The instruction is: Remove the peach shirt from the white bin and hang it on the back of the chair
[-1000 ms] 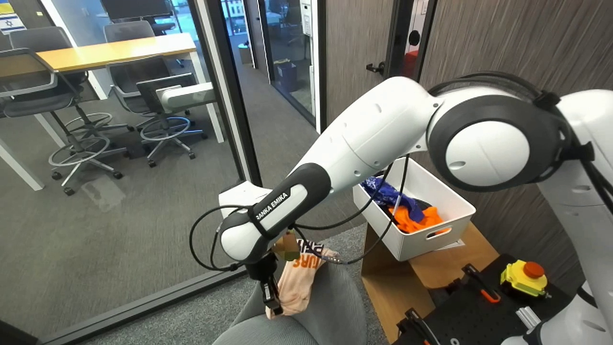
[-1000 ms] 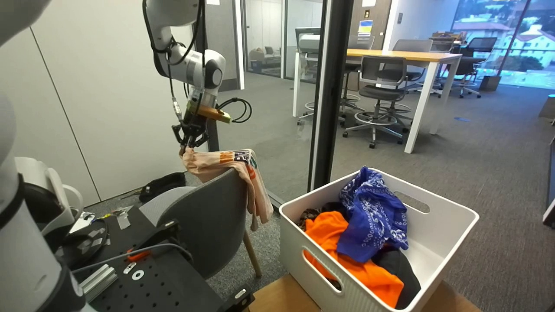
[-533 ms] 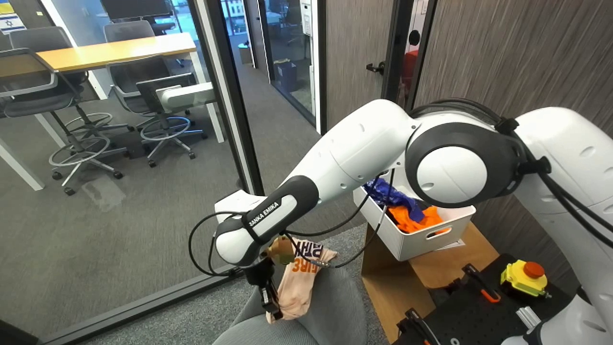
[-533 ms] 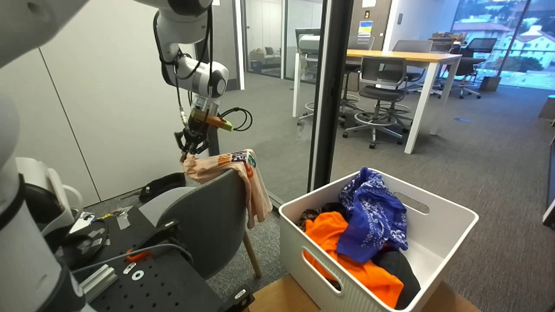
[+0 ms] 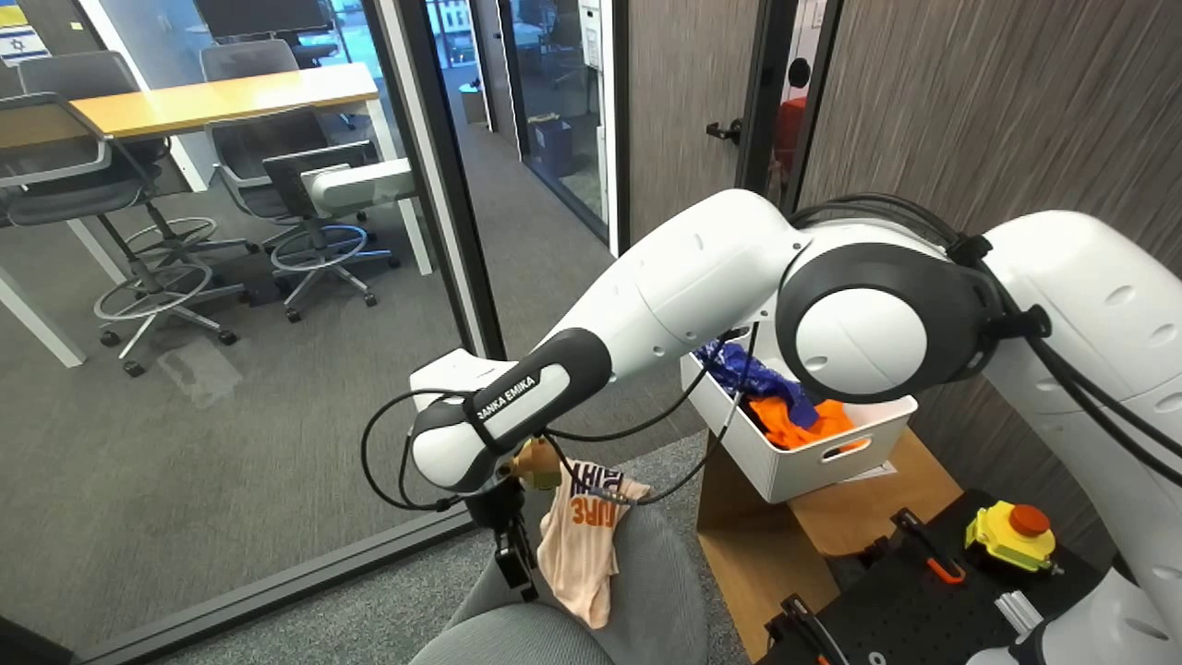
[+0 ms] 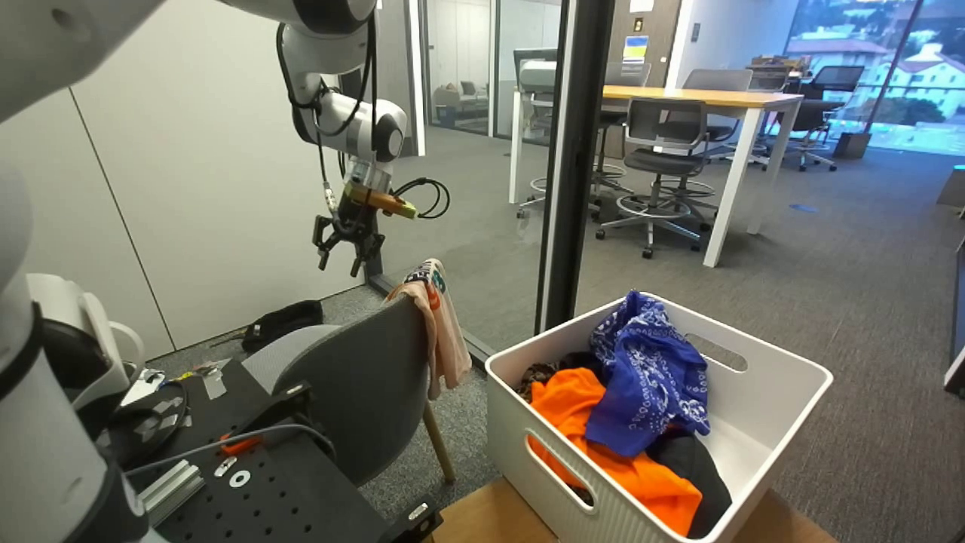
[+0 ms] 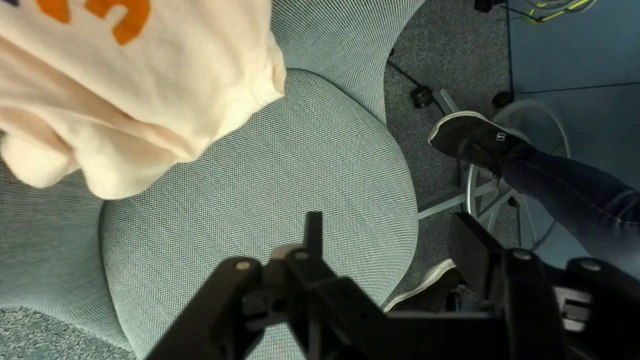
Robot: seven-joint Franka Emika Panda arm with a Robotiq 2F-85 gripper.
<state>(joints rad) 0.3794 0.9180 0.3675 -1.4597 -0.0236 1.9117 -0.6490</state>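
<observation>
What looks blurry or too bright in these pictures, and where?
In the wrist view, the end effector looks soft, out of focus, while the chair seat shows its weave clearly and the peach shirt looks pale, almost washed out; in an exterior view, the window is bright and bluish; in an exterior view, a pale sheen lies on the orange tabletop.

- On my wrist feed, the chair (image 7: pixel 280 165) shows finely woven, matt cloth.
- The peach shirt (image 5: pixel 577 563) is soft-looking, matt cloth, lightly creased.
- The white bin (image 6: pixel 618 520) looks plastic, smooth inside, finely ribbed outside.
- My arm (image 5: pixel 674 286) wears smooth, faintly glossy shells; my gripper (image 6: pixel 339 264), matt black.
</observation>
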